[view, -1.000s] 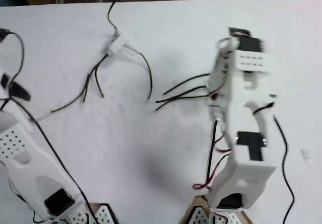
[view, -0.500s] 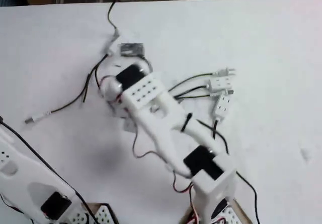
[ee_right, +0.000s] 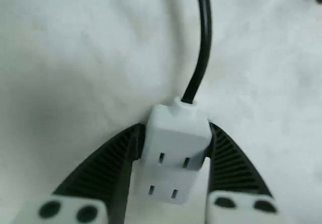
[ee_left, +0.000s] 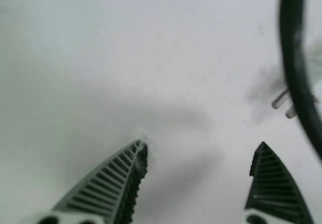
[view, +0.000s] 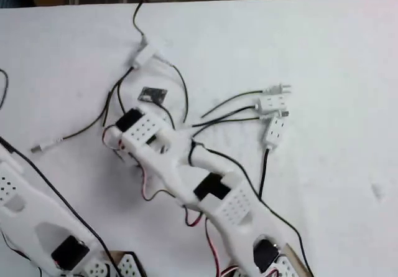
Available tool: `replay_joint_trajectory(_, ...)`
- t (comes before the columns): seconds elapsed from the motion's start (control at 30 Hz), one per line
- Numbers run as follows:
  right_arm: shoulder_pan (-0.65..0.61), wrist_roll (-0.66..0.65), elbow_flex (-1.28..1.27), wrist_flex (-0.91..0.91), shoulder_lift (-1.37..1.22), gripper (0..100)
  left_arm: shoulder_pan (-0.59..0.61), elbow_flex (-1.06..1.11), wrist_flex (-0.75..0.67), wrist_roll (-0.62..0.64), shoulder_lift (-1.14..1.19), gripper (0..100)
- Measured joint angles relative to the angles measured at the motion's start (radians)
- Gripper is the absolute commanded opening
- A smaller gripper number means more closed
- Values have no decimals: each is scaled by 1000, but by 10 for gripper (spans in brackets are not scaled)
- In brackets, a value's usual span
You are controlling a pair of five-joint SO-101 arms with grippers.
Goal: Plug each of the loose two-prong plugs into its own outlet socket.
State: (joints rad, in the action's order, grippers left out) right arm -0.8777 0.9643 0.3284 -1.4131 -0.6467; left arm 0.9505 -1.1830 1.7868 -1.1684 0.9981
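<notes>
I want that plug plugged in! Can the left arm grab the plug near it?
Probably yes: the left gripper is open above the table, and the plug lies just to one side of it. Only a black cable hangs across, nearer the camera.

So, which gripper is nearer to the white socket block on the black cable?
Right. The right gripper is shut on the socket block, a finger on each side. The left gripper hangs open over the table, with a loose plug beside it.
</notes>
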Motion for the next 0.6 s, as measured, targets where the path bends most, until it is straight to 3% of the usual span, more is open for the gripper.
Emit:
replay_joint_trajectory(0.23, -3, -48, 189, -213, 17, 292, -84, 0, 0, -5, 15, 322)
replay_joint_trajectory(0.43, 60, -321, 308, -295, 147, 291, -138, 21, 0, -5, -40, 321)
replay_joint_trajectory(0.6, 153, -505, 292, -301, 245, 291, -203, 213, -2, -78, -129, 321)
